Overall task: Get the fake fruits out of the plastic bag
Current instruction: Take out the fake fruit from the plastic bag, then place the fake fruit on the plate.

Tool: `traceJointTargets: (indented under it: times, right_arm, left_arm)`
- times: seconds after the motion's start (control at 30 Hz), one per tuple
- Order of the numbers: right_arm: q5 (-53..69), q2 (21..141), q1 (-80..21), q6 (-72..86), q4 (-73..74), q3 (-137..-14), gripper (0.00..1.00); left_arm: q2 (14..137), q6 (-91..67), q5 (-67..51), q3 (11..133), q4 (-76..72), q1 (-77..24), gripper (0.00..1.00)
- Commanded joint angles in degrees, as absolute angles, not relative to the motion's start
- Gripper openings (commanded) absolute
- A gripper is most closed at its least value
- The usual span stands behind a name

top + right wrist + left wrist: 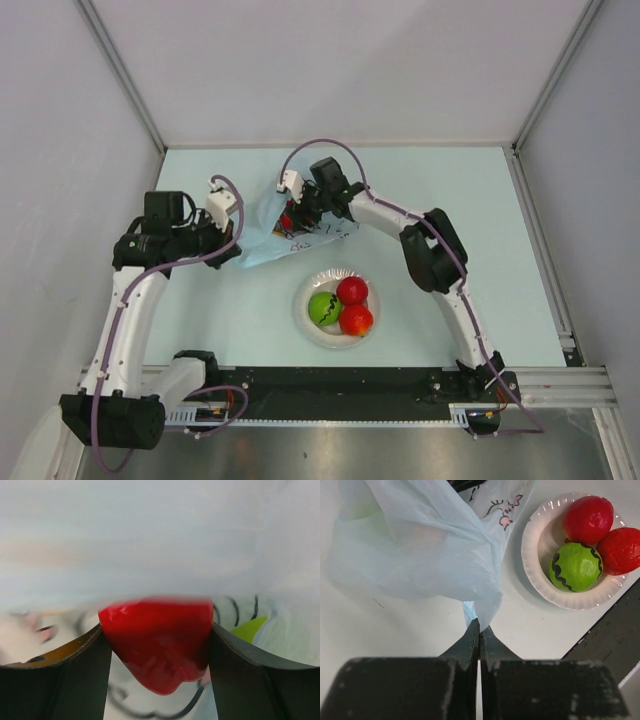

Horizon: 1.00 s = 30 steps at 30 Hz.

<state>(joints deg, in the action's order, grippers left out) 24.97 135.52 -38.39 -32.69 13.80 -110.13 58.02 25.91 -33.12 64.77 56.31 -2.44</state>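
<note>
Right gripper [156,626]: deep inside plastic bag [420,545], fingers pressed on both flanks of red fruit [155,655], grasping it. Fruit sits squarely between fingers, no offset. Bag's long axis runs from one gripper to other. Left gripper [479,630]: clenched on bag's opposite corner, anchoring it. Plate [532,555] with three fruits lies nearer arm bases; way out probably back along right arm.

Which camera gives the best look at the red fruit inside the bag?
The right wrist view: the red fruit sits large in the right tool. The top view shows only a red speck in the plastic bag; the left wrist view, nothing.
</note>
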Motion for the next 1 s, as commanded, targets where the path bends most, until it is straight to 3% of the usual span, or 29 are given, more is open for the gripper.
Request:
traceJointTargets:
  times: [0.0, 0.2, 0.3, 0.6, 0.97]
  right_arm:
    - [31.4, 120.5, -39.5, -30.3, 13.1, -104.0, 0.44]
    - [35.0, 110.3, -40.5, -27.3, 18.2, -95.5, 0.43]
    - [35.3, 105.4, -39.6, -25.9, 21.8, -90.5, 0.37]
    - [33.8, 81.5, -35.4, -20.5, 31.9, -70.1, 0.34]
    - [36.6, 88.1, -39.8, -31.4, 25.0, -70.1, 0.40]
  left_arm:
    - [59.9, 22.4, -34.6, 64.3, 49.1, -2.0, 0.00]
    - [62.7, 18.0, -36.8, 64.6, 44.1, -2.1, 0.00]
    - [63.5, 17.8, -36.9, 65.0, 43.4, -2.1, 0.00]
    - [65.8, 14.9, -38.1, 65.0, 39.8, -2.1, 0.00]
    - [66.3, 12.0, -39.0, 65.9, 38.5, -2.0, 0.00]
